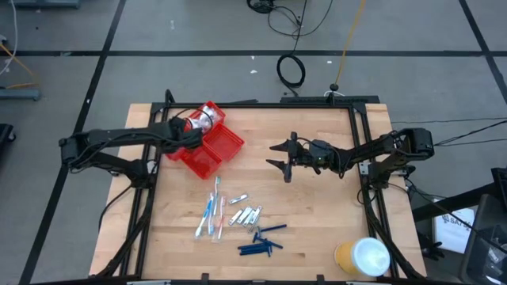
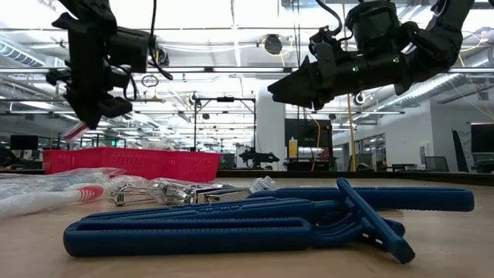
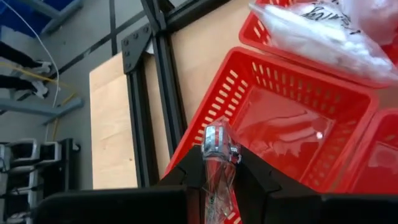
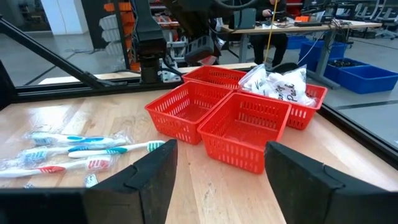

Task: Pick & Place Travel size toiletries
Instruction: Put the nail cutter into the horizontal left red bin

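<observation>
The left gripper (image 3: 219, 186) is hovering over the red tray (image 1: 207, 147), its fingers clamped on a clear-wrapped toothbrush (image 3: 217, 158) above an empty compartment. White packets (image 4: 278, 84) are already lying in another compartment. The right gripper (image 1: 285, 157) is waiting above mid-table, fingers apart and empty. Most items are waiting on the wood: toothbrushes (image 1: 211, 215), metal clippers (image 1: 247, 214), blue stick-like pieces (image 1: 261, 241). The task looks barely begun.
</observation>
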